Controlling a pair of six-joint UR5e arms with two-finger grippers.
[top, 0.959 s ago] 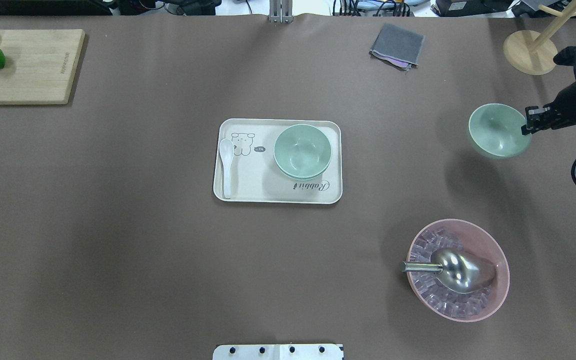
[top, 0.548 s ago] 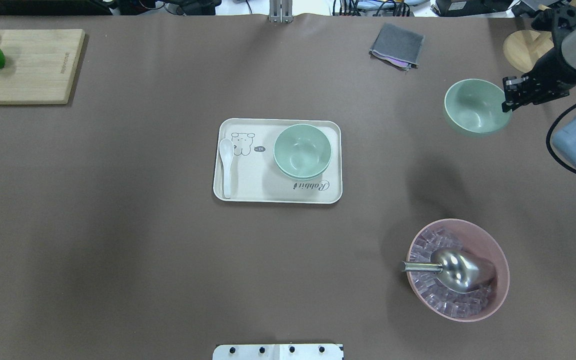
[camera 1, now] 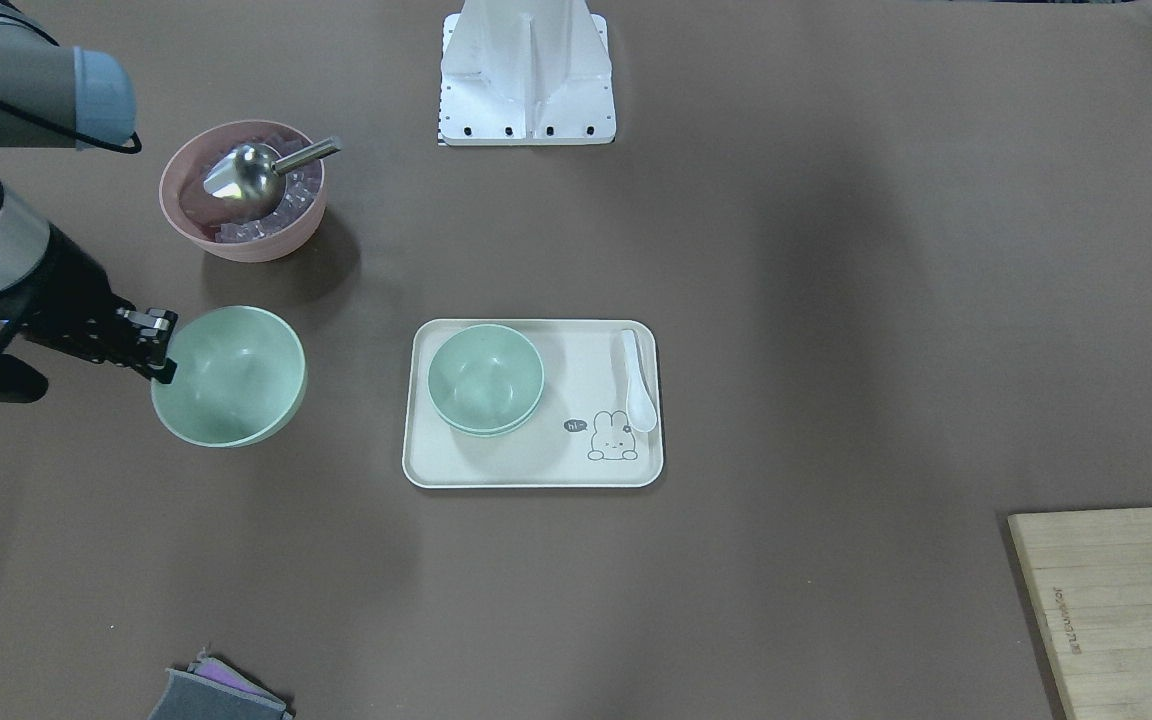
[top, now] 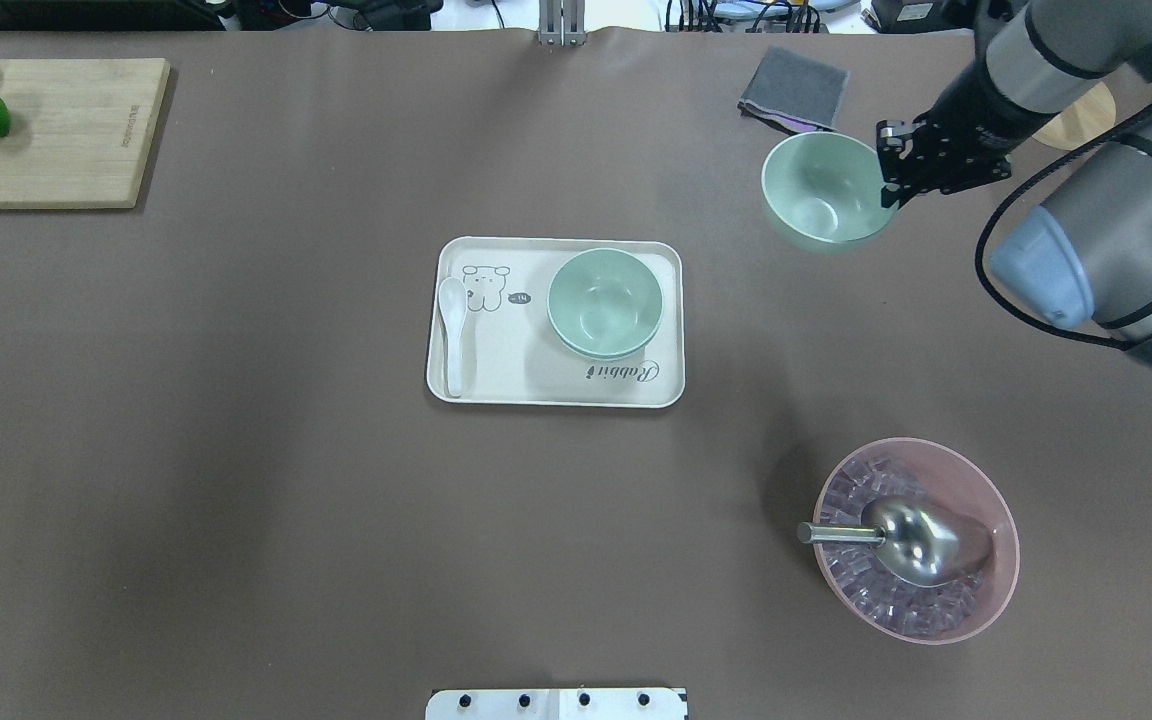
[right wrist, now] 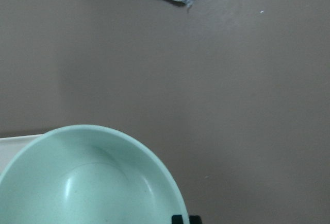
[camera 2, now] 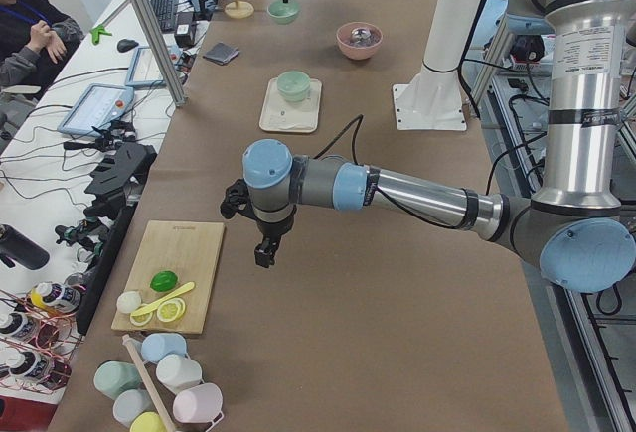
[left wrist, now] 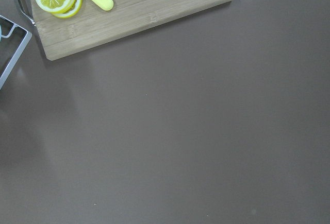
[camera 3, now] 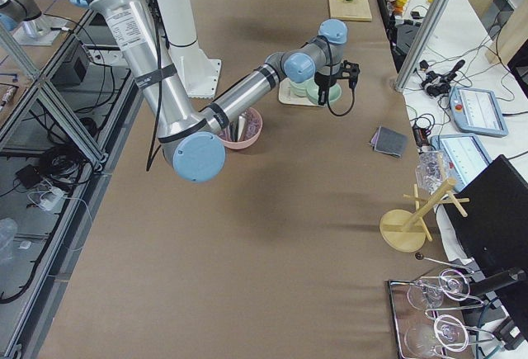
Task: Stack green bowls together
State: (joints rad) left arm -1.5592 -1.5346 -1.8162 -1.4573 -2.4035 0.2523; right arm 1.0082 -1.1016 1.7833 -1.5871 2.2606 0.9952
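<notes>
right hand [top: 886, 180] is closed on the rim of the held bowl [top: 824, 190], pinching the edge that faces away from the tray [top: 556, 400]. the bowl sits mouth up and appears clear of the counter [top: 236, 500], just this side of the cloth [top: 794, 90] and well apart from the tray. the stack [top: 604, 303], which looks like two nested green bowls, occupies the tray end nearest the right arm; the spoon [top: 452, 335] lies at the other end, apart from the stack. the pink bowl [top: 976, 610] is off the travel line. the left hand [camera 2: 263, 251] hangs over the counter near the board [camera 2: 194, 253]; whether it is wide or narrow cannot be told. step in hand, by judgement: carry the held bowl over the stack and nest it. recommended: travel level and at height until rim sits centred above rim, and correct any tilt before lowering. descend straight and slowly. the outer finger runs down the bowl's outside wall and would likely meet the stack's top rim, so release just short of full seating and let the bowl settle the last bit. spread the fingers only enough to free the rim, then lift straight up. risks noted: an off-centre drop could rock the stack or shift the tray, and a sideways withdrawal may drag the bowl out again.
</notes>
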